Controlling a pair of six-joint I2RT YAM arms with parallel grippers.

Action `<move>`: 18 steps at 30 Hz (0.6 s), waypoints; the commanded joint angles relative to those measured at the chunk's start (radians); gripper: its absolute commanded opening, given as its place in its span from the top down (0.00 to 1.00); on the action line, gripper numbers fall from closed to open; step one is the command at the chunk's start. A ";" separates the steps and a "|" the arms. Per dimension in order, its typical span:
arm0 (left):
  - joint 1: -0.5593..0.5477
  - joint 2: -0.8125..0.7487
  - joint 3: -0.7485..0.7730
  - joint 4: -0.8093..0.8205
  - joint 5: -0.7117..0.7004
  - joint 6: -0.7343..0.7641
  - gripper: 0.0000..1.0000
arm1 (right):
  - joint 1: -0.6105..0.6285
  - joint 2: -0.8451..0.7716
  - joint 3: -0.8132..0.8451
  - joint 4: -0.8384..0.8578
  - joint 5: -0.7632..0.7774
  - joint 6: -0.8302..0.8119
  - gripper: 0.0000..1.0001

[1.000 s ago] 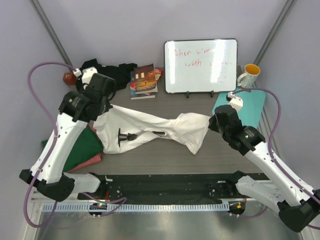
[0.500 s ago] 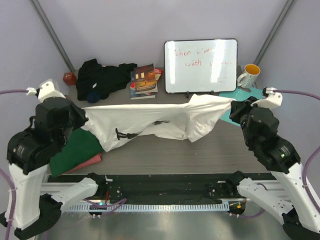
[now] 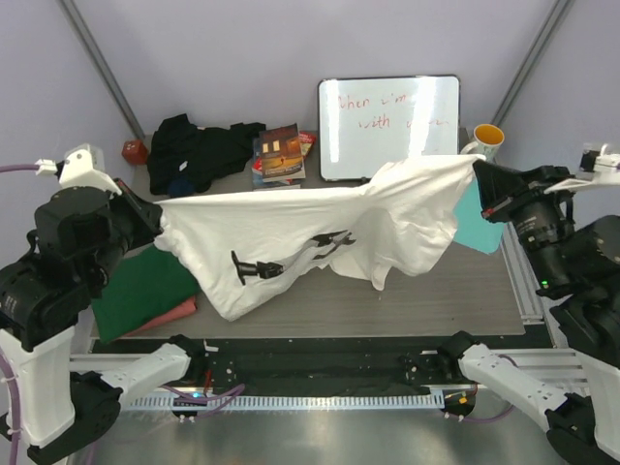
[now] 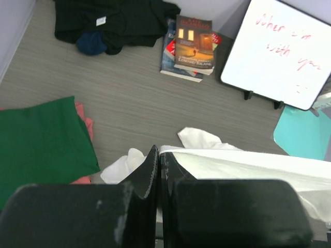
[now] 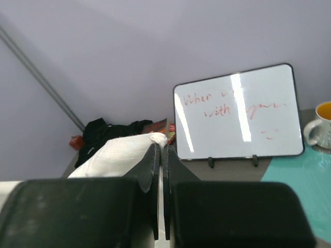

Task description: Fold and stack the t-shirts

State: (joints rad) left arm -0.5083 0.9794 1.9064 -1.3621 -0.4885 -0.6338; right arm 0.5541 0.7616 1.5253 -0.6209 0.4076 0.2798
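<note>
Bare table (image 3: 436, 291) lies open under the stretched white t-shirt (image 3: 291, 237); books (image 3: 281, 155) and whiteboard (image 3: 387, 126) crowd the back.

Table (image 3: 426, 291) bears black shirt (image 3: 199, 150); books (image 3: 281, 155); whiteboard (image 3: 387, 126) (upright); mug (image 3: 484, 140); teal mat (image 3: 477, 228).

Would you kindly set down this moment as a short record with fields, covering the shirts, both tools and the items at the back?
left tool: shut on one end of the white t-shirt
right tool: shut on its other end
white t-shirt: lifted, stretched between them
left side: green t-shirt lying on pink t-shirt
back left: black t-shirt, crumpled
back row: books, whiteboard, mug
right side: teal mat
</note>
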 commanded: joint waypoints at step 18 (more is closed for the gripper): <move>-0.004 -0.176 0.221 0.031 0.062 0.114 1.00 | -0.003 0.093 0.576 -0.057 -0.360 -0.021 0.99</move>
State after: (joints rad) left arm -0.5083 0.7860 2.1624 -1.3518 -0.3363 -0.5663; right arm 0.5541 0.7773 1.9640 -0.6899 0.0322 0.2752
